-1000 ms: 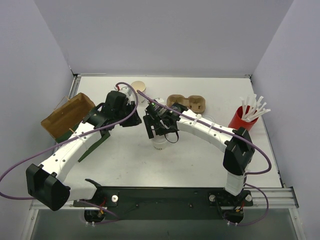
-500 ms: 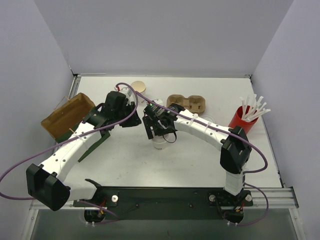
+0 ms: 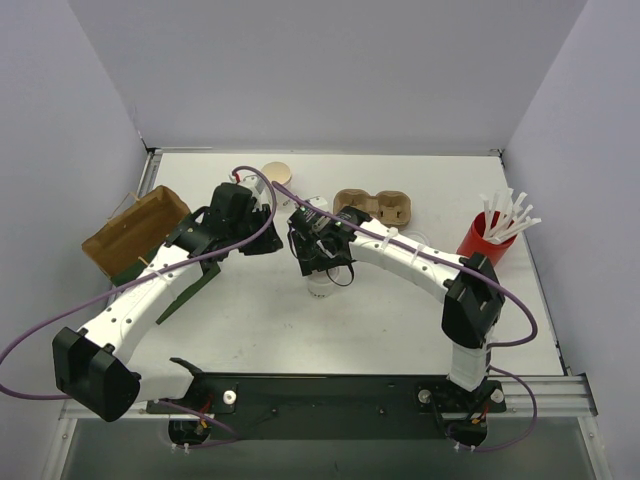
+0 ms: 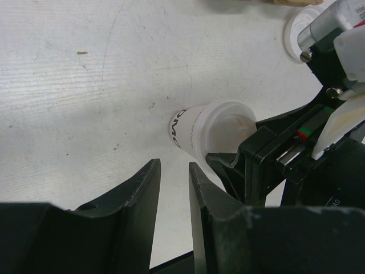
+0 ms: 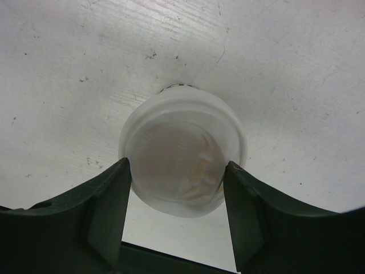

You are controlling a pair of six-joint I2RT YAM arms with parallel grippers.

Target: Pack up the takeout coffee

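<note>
The takeout coffee (image 5: 181, 145), a small white paper cup with a round white lid, stands upright on the table. My right gripper (image 5: 177, 165) is over it, a finger pressed against each side of the lid. In the top view the cup (image 3: 320, 288) shows just below the right gripper (image 3: 322, 262). My left gripper (image 3: 268, 240) hovers to its left. Its fingers (image 4: 140, 194) are nearly together with a narrow gap and hold nothing. The cup (image 4: 199, 128) shows just beyond the left gripper (image 4: 174, 166).
A brown paper bag (image 3: 135, 232) lies at the left. The brown two-hole carrier (image 3: 375, 205) is at the back centre. A red cup of white straws (image 3: 483, 238) is at the right. An open beige-lined cup (image 3: 277, 172) and a loose white lid (image 4: 293, 31) are at the back.
My right gripper has closed on the lid of the cup and its elbow has moved a little left. The cup and the left arm have stayed put.
</note>
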